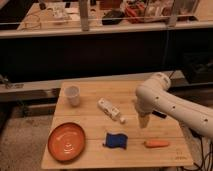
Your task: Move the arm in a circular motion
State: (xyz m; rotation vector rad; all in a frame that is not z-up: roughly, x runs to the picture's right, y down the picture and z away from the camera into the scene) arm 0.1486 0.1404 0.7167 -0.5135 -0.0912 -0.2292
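Now, arm (172, 105): white tube, rounded joints, dark dots
Where: right of frame, above wooden table (90, 95)
Axis: runs from lower right up-left to elbow, then tip hangs down
Gripper (143, 120): pale tapered tip (jaws: cannot tell), right of centre, above carrot (156, 144)

- Warm, yellowish light falls from above on the wooden bench (95, 102), which is evenly lit.
- The white arm (165, 102) glows bright; its pale tip, the hand (143, 120), hangs over the bench's right half and throws hardly any shadow.
- The band behind the bench is dark.
- The far shelves are brighter.
- The whole view is soft and grainy.
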